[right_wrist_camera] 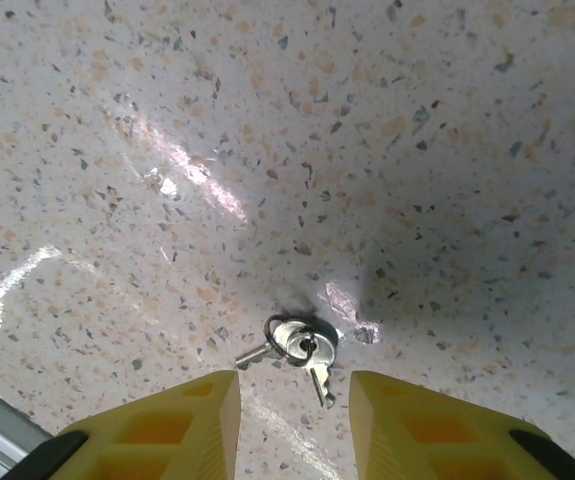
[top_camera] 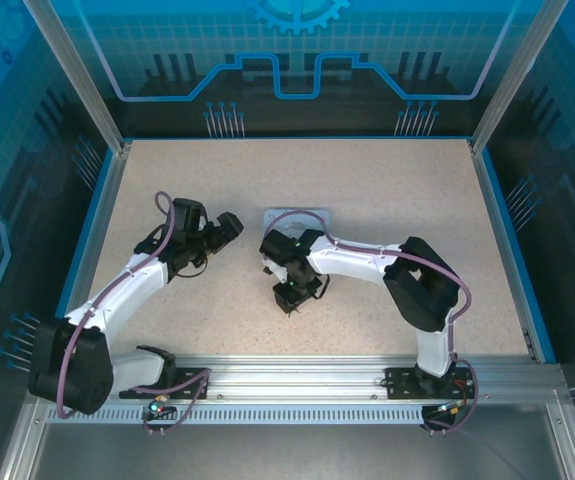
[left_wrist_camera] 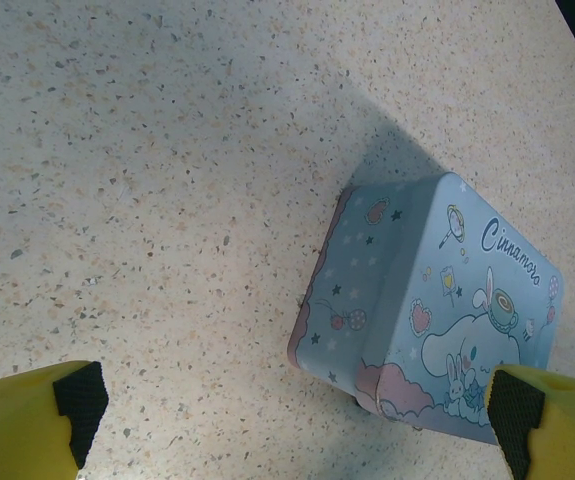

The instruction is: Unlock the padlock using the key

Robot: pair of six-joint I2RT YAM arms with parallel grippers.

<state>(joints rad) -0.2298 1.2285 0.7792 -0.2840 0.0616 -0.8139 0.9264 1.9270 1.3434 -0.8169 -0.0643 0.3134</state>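
**Key lay loose at the right fingertips; left jaws gaped toward the tin**

Seen from above, the left arm (top_camera: pixel 127 285) rose from its base at the near left corner. It bent at the elbow and stretched up and right over the table (top_camera: pixel 397 190), with its wrist aimed toward the centre. The left gripper (left_wrist_camera: pixel 297 405) was spread as wide as it went and held nothing. In its wrist view the yellow fingers were cut off by the frame edge, leaving one of the black pads (left_wrist_camera: pixel 79 400) at each lower corner.

Ahead of it sat the tin (left_wrist_camera: pixel 437 300), pale blue with a white cartoon dog, resting on the table. Its nearest corner was cropped behind the right-hand pad. A dark patch (left_wrist_camera: pixel 359 400) under that corner was too shadowed to make out. From above, the tin was partly covered by the other arm's wrist.

The right arm (top_camera: pixel 367 262) climbed from its base at the near right, folded at a dark elbow and reached left to mid-table. Its wrist was turned down, so the fingers pointed at the surface. The right gripper (right_wrist_camera: pixel 292 385) had its fingers parted by a narrow gap and gripped nothing.

The key (right_wrist_camera: pixel 319 378) lay flat on the table, joined to a second one by a small ring (right_wrist_camera: pixel 283 330). It sat just beyond the fingertips with its blade reaching into the gap, and appeared to touch neither finger. In the overhead view that spot was hidden beneath the gripper.
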